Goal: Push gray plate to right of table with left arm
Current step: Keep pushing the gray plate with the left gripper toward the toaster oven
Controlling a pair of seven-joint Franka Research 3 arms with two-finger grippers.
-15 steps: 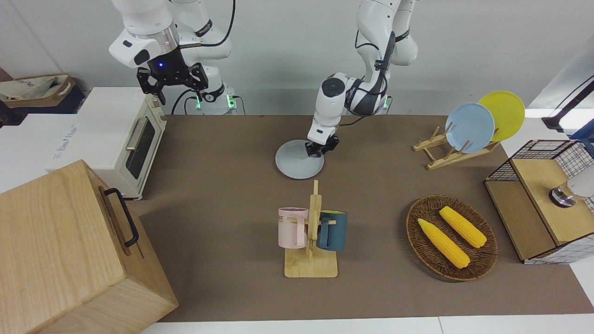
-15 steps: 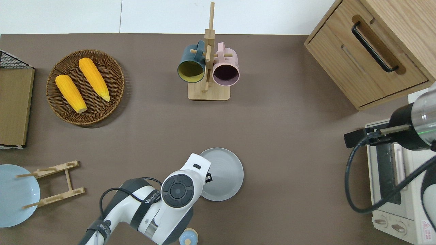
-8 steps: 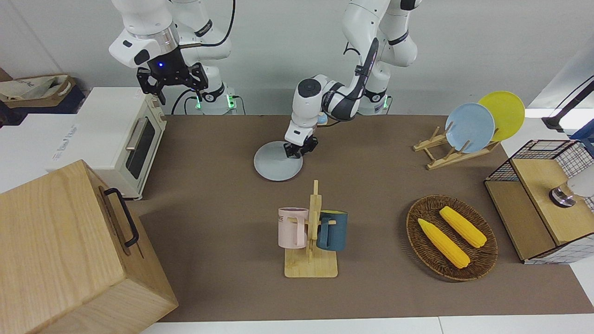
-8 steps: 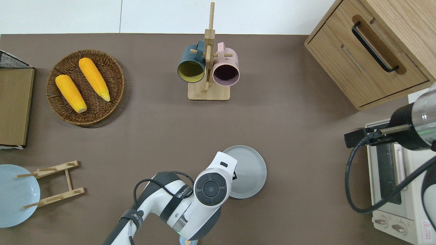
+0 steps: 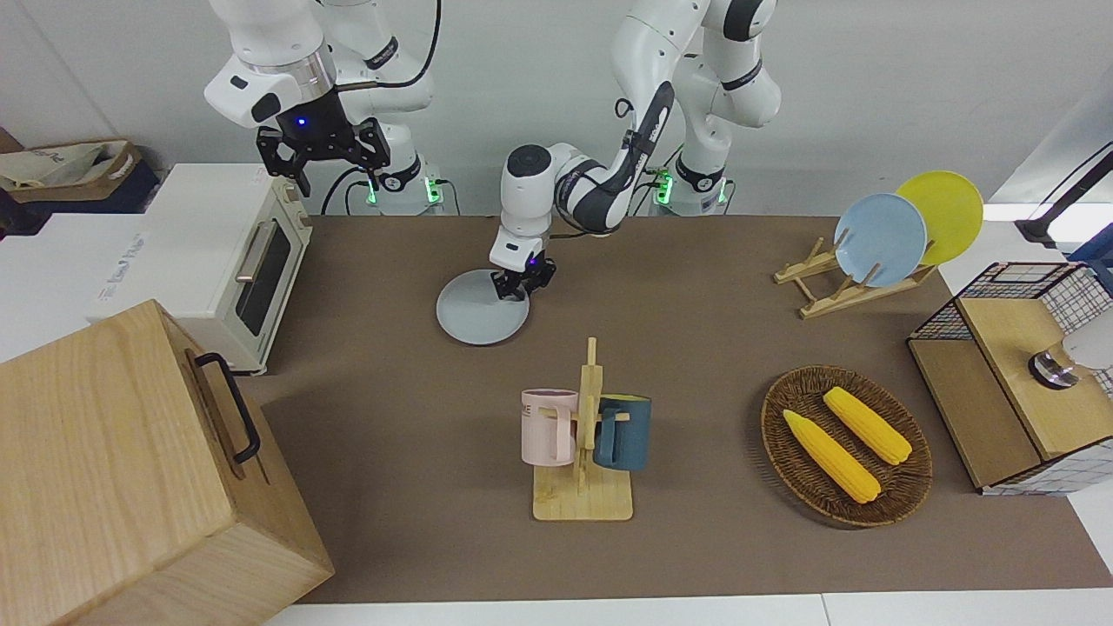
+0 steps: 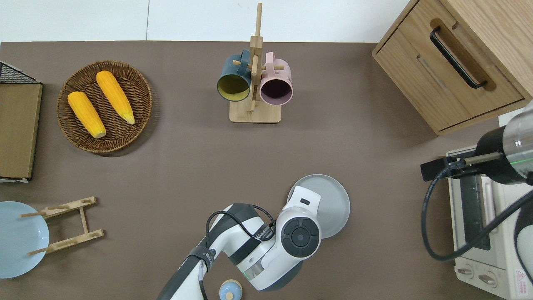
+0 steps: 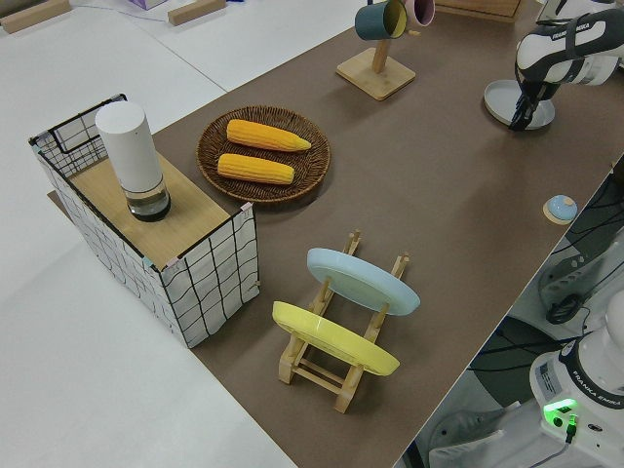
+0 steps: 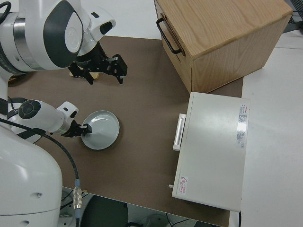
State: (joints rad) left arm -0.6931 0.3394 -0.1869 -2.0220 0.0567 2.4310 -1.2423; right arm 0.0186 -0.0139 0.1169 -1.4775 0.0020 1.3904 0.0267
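Note:
The gray plate lies flat on the brown table, nearer to the robots than the mug rack. It also shows in the overhead view, the left side view and the right side view. My left gripper is down at the plate's rim on the side toward the left arm's end and touches it. In the overhead view the left wrist hides the gripper and part of the plate. My right gripper is parked and open.
A mug rack with two mugs stands mid-table. A wooden drawer cabinet and a white toaster oven stand at the right arm's end. A corn basket, a plate rack and a wire box stand at the left arm's end.
The left gripper has swept toward the right arm's end of the table, and the gray plate has slid that way with it. The right arm has not moved.

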